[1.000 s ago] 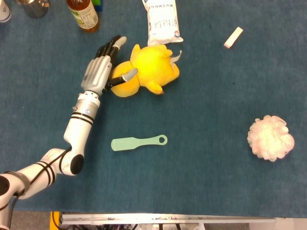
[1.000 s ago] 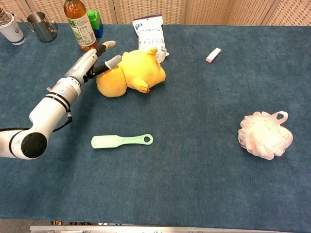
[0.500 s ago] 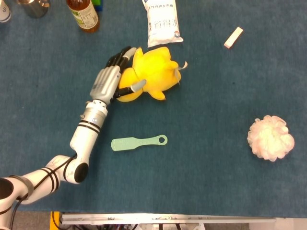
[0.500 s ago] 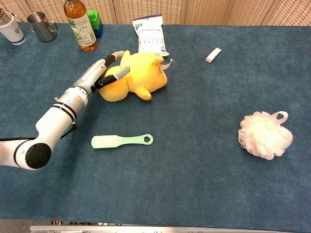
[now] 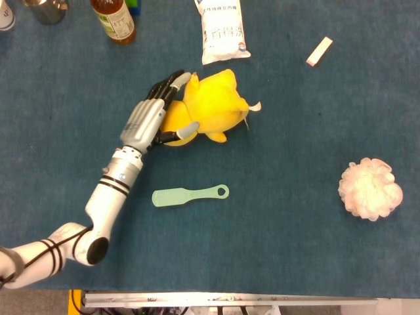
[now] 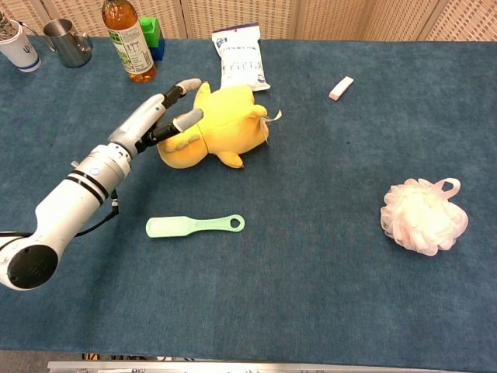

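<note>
1. In the head view, I am working the left hand (image 5: 146, 121) against the yellow plush toy (image 5: 209, 105), which is lying on its side on the blue table cloth (image 5: 295, 262), just below the white snack bag (image 5: 222, 29). The fingers (image 5: 169, 84) are reaching around the toy's upper edge and the thumb (image 5: 189, 130) is pressing in from below, but I am reading the hand as still open, touching the toy only at its left end.

2. Also in the head view, the green brush (image 5: 189, 195) is lying near, below the toy. The pink bath pouf (image 5: 371, 188) and the small white eraser (image 5: 319, 51) are sitting well apart, to the right. The right hand is showing nowhere.

3. In the chest view, the left hand (image 6: 159, 120) is open against the plush toy (image 6: 221, 124) at its rounded end, with the thumb (image 6: 189, 118) lying on top of it. The tea bottle (image 6: 128, 39), the green block (image 6: 150, 31) and the steel cup (image 6: 66, 40) are standing behind the hand.

4. My worry: the hand is open and off-centre on a soft body, so I am judging that the toy could sag, swivel or slip out if lifted. It could also be pushed into the snack bag (image 6: 239, 53).
</note>
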Controlling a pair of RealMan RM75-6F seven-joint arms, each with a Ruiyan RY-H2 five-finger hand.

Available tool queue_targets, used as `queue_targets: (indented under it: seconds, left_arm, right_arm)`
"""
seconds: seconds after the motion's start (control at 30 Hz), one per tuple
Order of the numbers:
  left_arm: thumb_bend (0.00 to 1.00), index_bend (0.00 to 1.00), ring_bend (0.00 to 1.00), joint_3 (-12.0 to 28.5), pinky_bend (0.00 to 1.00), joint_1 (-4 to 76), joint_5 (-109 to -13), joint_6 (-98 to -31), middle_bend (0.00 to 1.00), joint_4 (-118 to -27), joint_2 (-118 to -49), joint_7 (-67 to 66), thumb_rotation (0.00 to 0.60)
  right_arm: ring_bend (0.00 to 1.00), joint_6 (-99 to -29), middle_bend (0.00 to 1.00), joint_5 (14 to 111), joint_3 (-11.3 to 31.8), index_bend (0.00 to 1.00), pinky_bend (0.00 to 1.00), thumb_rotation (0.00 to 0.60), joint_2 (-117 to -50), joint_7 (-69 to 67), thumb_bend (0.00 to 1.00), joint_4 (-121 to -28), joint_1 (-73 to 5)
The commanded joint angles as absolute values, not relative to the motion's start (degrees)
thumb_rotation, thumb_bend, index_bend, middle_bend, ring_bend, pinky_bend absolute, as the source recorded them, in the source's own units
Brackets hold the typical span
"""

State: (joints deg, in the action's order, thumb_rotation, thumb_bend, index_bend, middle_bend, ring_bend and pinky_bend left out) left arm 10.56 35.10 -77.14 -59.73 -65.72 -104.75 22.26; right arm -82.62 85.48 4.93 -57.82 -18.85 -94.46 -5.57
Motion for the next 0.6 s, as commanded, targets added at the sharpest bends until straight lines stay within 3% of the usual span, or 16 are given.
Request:
queue_targets:
  seconds: [0.03, 0.6]
  left_arm:
    - [0.03, 0.0, 0.0, 9.6, 0.0, 33.8, -78.1, -60.9, 0.0, -68.2, -101.9, 22.5, 0.106]
    - [0.03, 0.0, 0.0, 7.6, 0.0, 26.8, -76.4, -66.1, 0.0, -75.7, -88.3, 15.4, 0.111]
  right_arm:
    - [0.21, -82.7, 0.32, 85.4, 5.0, 0.13, 0.22, 0.592, -57.8, -18.8, 0.11, -94.5, -5.6]
    - [0.21, -80.3, 0.32, 84.7, 5.2, 0.13, 0.22, 0.6, -58.2, -17.3, 0.13, -94.2, -7.1]
